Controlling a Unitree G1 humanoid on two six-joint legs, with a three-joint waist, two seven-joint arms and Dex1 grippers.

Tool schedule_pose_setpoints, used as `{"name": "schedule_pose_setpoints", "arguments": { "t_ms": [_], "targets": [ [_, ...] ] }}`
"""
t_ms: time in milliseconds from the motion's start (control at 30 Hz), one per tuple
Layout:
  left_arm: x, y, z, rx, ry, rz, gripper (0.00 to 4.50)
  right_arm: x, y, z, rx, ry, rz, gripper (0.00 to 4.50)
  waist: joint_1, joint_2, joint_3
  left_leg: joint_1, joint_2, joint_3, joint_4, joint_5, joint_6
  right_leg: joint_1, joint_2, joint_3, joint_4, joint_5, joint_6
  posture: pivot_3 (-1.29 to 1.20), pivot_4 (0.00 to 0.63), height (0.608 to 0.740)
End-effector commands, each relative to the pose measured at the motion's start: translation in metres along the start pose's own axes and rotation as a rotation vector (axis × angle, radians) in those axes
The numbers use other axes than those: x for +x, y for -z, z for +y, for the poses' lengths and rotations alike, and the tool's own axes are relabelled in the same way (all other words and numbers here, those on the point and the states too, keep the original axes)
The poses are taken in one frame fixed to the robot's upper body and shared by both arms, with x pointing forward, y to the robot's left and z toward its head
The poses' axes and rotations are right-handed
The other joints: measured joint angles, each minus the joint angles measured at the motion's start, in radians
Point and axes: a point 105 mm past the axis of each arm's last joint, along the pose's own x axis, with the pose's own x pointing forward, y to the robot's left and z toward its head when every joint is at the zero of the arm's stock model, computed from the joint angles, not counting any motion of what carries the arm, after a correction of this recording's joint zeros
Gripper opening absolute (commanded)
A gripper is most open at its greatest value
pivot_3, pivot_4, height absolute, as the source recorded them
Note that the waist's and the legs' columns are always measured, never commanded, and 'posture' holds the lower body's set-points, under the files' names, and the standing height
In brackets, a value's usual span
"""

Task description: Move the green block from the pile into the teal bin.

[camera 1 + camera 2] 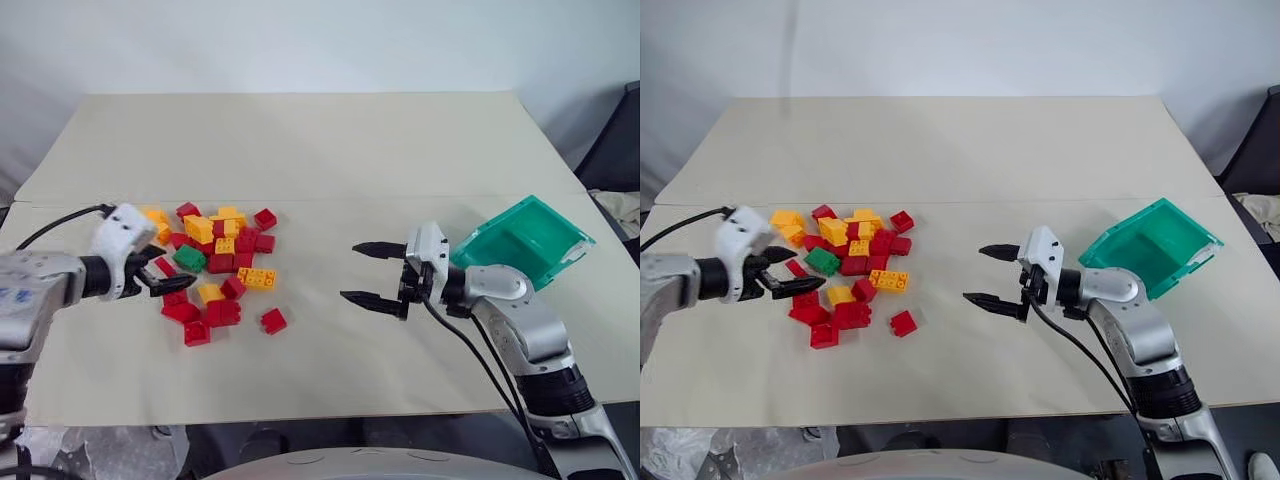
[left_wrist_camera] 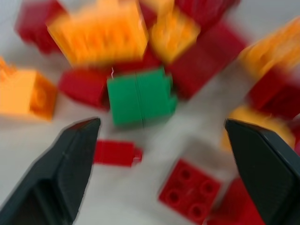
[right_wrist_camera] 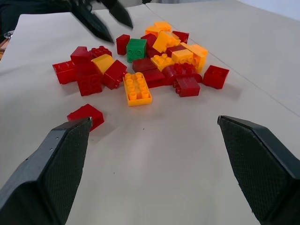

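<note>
A: Start at the left gripper point(image 1: 160, 272). How do its jaws stand?

B: Wide apart, with nothing between them. It sits at the left side of the pile point(image 1: 220, 270), fingers point(image 2: 65, 164) aimed down into the bricks. In the left wrist view the green block point(image 2: 140, 96) lies just ahead of the two fingertips, not touched by either.

A: And where is the green block on the worktop?

B: On the cream worktop point(image 1: 300, 150), in the left half, at the pile's left side. Red bricks and yellow-orange bricks point(image 1: 200, 228) crowd it behind and to the right; a small flat red brick point(image 2: 117, 152) lies between it and the gripper.

A: The right gripper point(image 1: 372, 274)?

B: Also spread wide and empty. It hovers right of centre, pointing sideways toward the pile, well apart from it. In its wrist view the whole pile lies ahead across bare worktop, a long yellow-orange brick point(image 3: 137, 88) at the near side and one stray red brick point(image 3: 86, 115) apart from the rest.

A: And the teal bin point(image 1: 525, 240)?

B: Near the right edge of the worktop, just behind the right arm, turned at an angle with its open side up. I see nothing in it.
</note>
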Motion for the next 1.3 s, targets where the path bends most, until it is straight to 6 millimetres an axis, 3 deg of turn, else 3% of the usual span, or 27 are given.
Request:
{"name": "schedule_pose_setpoints", "arguments": {
  "t_ms": [33,267,433,600,633,900,1067,1233,1300],
  "targets": [
    [0.005,-0.007,0.006,-0.001,-0.018,0.053,4.49,-0.002,-0.012,0.003,-0.04,0.004,-0.03,4.5,0.001,0.0,0.0,0.0,0.0,0.0,0.0,0.0,0.0,0.0,0.0,0.0,0.0,0.0,0.0,0.0,0.15,0.74],
    [0.031,-0.014,0.016,0.018,-0.023,0.174,4.49,-0.003,-0.013,0.003,-0.037,0.032,-0.034,4.5,0.003,0.0,0.0,0.0,0.0,0.0,0.0,0.0,0.0,0.0,0.001,0.0,0.0,0.0,0.0,0.0,0.15,0.74],
    [0.054,-0.026,0.009,0.061,0.038,0.193,4.49,-0.002,-0.012,0.004,-0.034,0.036,-0.034,4.5,0.005,0.0,0.0,0.0,-0.001,0.0,0.0,0.001,0.0,0.0,0.001,0.001,0.0,0.0,0.0,0.0,0.15,0.74],
    [0.068,-0.024,0.015,0.097,0.03,0.258,4.49,0.0,-0.013,0.002,-0.036,0.041,-0.038,4.5,0.026,0.0,0.0,0.0,-0.002,0.0,0.002,0.001,0.001,0.001,0.001,0.002,0.001,0.001,0.002,0.0,0.15,0.74],
    [0.069,-0.025,0.016,0.099,0.021,0.256,4.31,0.0,-0.014,0.002,-0.037,0.042,-0.038,4.5,0.028,0.0,0.0,0.0,-0.002,0.0,0.004,0.001,0.001,0.001,0.001,0.002,0.001,0.001,0.002,0.0,0.15,0.74],
    [0.046,-0.046,0.015,0.06,0.051,0.221,2.21,-0.007,-0.013,-0.001,-0.042,0.071,-0.022,4.5,0.016,-0.001,0.001,0.0,-0.001,0.0,0.013,-0.001,0.006,0.002,0.001,0.006,0.008,0.003,0.004,0.0,0.15,0.74],
    [0.037,-0.052,0.015,0.055,0.04,0.197,2.21,-0.012,-0.012,-0.003,-0.043,0.087,-0.012,4.5,0.005,-0.002,0.001,-0.002,-0.001,0.0,0.013,-0.001,0.006,0.001,0.002,0.006,0.007,0.003,0.004,0.0,0.15,0.74],
    [0.034,-0.099,-0.002,0.115,0.087,-0.046,2.21,-0.016,-0.012,-0.008,-0.047,0.109,-0.005,4.5,0.007,-0.004,0.002,-0.003,-0.002,0.0,0.013,-0.001,0.006,0.001,0.001,0.007,0.004,0.003,0.005,0.0,0.15,0.74],
    [0.033,-0.124,-0.03,0.245,0.192,-0.188,2.21,-0.02,-0.012,-0.011,-0.048,0.125,0.001,4.5,0.009,-0.004,0.002,-0.004,-0.002,0.0,0.014,-0.001,0.005,0.001,0.001,0.006,0.003,0.003,0.006,0.0,0.15,0.74]
  ]
}}
